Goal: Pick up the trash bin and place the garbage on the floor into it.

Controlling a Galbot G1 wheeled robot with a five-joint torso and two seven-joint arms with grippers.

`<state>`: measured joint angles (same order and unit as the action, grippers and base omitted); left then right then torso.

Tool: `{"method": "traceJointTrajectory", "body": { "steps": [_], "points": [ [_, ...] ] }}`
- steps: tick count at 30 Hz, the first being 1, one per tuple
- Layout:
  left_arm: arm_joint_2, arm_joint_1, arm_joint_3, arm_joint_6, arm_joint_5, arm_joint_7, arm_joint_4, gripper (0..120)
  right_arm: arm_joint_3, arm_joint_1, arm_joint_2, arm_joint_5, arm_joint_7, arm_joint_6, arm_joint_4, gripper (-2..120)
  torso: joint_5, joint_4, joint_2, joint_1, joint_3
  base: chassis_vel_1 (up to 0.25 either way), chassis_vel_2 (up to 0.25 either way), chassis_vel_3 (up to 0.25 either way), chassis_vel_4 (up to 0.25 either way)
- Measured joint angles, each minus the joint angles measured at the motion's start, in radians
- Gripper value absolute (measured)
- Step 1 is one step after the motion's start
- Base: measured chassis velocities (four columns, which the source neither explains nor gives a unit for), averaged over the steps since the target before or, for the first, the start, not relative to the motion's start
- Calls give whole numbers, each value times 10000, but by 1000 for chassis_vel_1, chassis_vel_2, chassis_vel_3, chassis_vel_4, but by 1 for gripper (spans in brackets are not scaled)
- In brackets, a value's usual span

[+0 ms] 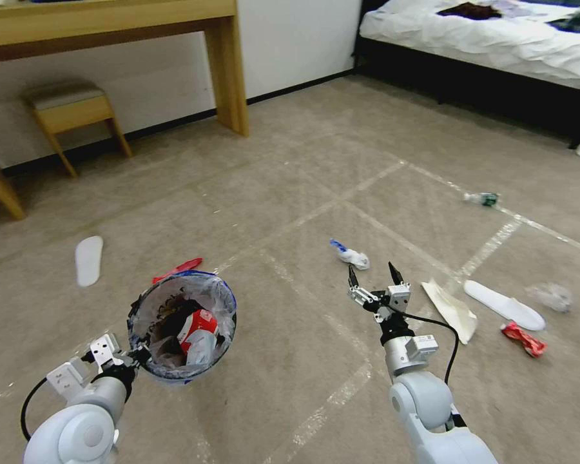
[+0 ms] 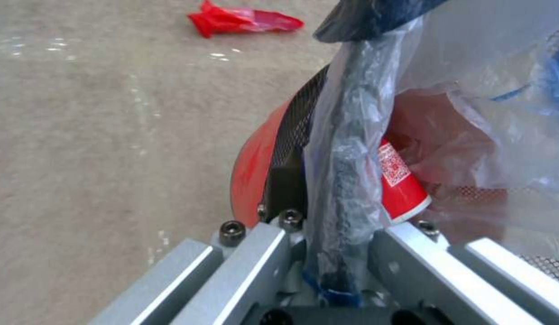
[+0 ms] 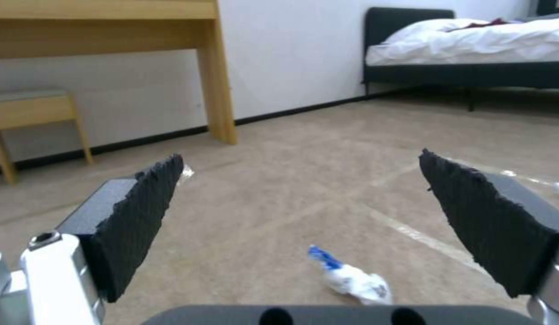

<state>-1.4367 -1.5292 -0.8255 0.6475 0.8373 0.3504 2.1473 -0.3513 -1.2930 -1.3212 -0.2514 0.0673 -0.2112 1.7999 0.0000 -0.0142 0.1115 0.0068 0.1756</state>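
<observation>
Left pincer (image 1: 134,353) clamps the trash bin (image 1: 182,325) by its bag-lined rim, carried mouth-up off the floor (image 1: 290,399), while right pincer (image 1: 373,276) spreads wide, aimed at the crumpled white-and-blue wrapper (image 1: 350,254) ahead.

one trash bin (image 1: 182,325), with one red-and-white carton (image 1: 198,327) lying inside it; two grippers, the left gripper (image 1: 135,353) and the right gripper (image 1: 374,278); two white insoles (image 1: 88,259) (image 1: 504,304) on the floor (image 1: 290,193); two red wrappers (image 1: 176,270) (image 1: 523,339); one white-and-blue crumpled wad (image 1: 350,254); one clear bottle (image 1: 482,199); one flat pale paper piece (image 1: 450,309); one crumpled clear plastic piece (image 1: 551,296); one stool (image 1: 71,116); one bed (image 1: 483,38)
</observation>
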Motion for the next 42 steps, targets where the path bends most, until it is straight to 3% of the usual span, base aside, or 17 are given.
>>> {"method": "traceJointTrajectory", "body": {
  "steps": [42],
  "points": [
    [-8,37,-67,21,91,55,-67,0,-132,-156,-205,220,-281,-245,-210,100,0,0,0,1,-1,-17,-16,-17,-18]
  ]
}}
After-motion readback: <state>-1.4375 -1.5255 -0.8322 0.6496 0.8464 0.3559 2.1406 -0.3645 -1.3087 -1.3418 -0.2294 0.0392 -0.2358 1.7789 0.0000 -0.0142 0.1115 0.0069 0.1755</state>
